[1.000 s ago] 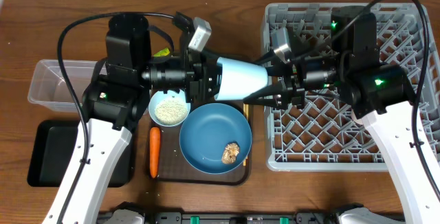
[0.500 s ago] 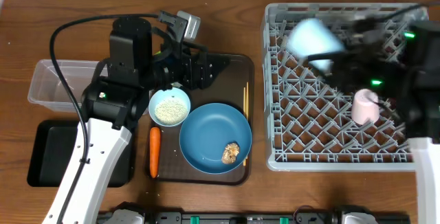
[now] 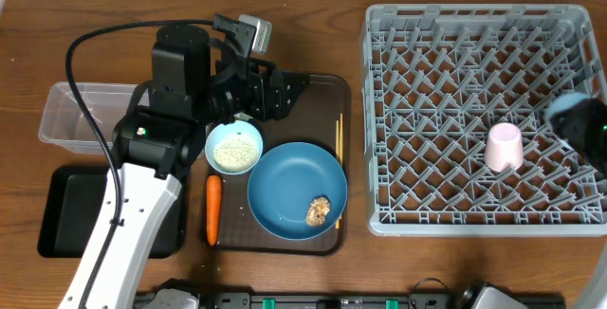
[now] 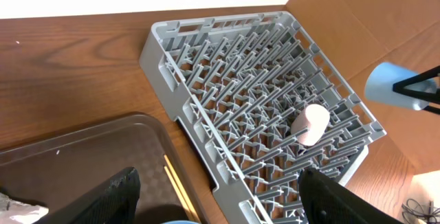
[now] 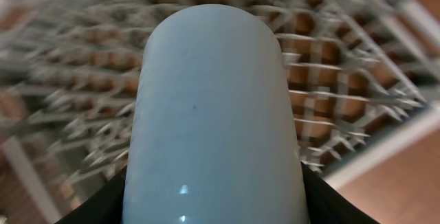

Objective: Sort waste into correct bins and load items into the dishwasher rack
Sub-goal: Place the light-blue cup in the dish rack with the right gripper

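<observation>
My right gripper (image 5: 213, 207) is shut on the light blue cup (image 5: 213, 107), which fills its view above the blurred grey dishwasher rack (image 5: 344, 80). In the left wrist view the cup (image 4: 392, 86) hangs beyond the rack's (image 4: 227, 66) far corner. The pink cup (image 3: 503, 146) stands upside down in the rack (image 3: 427, 72). My left gripper (image 3: 290, 95) is open and empty over the brown serving tray (image 3: 327, 96). The blue plate (image 3: 289, 186) holds a brown food lump (image 3: 318, 210). The small bowl (image 3: 234, 148) holds rice. The carrot (image 3: 214, 207) and chopsticks (image 3: 338, 153) lie on the tray.
The clear tub (image 3: 66, 110) and the black tray (image 3: 62, 209) sit at the left of the table. My right arm (image 3: 580, 124) shows only at the overhead view's right edge. The left arm hides the tray's back left corner.
The right gripper took the light blue cup from over the tray and swung it right across the rack to its far edge. The left gripper let go and drew back a little.
</observation>
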Available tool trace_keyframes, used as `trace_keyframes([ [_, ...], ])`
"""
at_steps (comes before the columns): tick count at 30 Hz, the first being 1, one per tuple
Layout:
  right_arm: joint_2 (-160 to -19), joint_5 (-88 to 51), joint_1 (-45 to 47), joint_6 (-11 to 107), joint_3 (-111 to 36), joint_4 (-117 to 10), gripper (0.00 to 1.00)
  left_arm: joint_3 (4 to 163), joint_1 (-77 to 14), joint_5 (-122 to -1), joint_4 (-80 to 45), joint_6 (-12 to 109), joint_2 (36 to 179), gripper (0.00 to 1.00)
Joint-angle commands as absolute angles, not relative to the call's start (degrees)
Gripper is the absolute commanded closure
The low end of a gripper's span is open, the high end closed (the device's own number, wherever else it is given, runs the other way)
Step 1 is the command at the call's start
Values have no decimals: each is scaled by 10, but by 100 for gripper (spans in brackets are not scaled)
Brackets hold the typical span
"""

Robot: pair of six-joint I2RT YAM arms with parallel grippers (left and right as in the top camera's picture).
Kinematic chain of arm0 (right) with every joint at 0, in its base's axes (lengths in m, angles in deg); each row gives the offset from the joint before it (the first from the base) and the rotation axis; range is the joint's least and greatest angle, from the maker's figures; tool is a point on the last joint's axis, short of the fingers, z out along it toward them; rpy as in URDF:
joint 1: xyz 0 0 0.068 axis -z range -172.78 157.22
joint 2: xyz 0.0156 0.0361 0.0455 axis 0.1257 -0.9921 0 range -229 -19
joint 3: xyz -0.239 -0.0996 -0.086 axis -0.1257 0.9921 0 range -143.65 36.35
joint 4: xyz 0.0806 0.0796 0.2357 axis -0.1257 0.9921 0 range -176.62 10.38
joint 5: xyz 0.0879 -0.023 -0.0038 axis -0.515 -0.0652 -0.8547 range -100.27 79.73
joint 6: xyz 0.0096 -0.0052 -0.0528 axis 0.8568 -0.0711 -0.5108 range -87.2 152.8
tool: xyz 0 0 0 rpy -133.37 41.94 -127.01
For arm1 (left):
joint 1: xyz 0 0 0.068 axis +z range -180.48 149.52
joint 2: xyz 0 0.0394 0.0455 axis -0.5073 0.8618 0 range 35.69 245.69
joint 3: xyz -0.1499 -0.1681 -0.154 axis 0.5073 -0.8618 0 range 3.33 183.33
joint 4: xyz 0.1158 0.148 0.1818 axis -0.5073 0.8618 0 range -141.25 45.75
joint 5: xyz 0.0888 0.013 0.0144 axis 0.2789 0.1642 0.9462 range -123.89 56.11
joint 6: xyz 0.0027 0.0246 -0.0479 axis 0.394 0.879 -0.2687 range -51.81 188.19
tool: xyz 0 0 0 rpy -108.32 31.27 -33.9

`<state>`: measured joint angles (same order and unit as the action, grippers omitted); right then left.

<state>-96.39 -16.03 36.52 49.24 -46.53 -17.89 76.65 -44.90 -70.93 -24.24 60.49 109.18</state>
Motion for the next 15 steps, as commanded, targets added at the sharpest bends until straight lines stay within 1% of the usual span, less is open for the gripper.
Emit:
trace_keyframes([
  [1, -999, -104, 387, 521, -470, -185, 50, 773, -450, -703, -238, 606, 1087, 25],
  [10, -1094, -89, 424, 542, -470, -218, 50, 773, -450, -703, -225, 606, 1087, 25],
  [15, -1135, -136, 424, 544, -470, -222, 50, 773, -450, -702, -223, 607, 1087, 25],
])
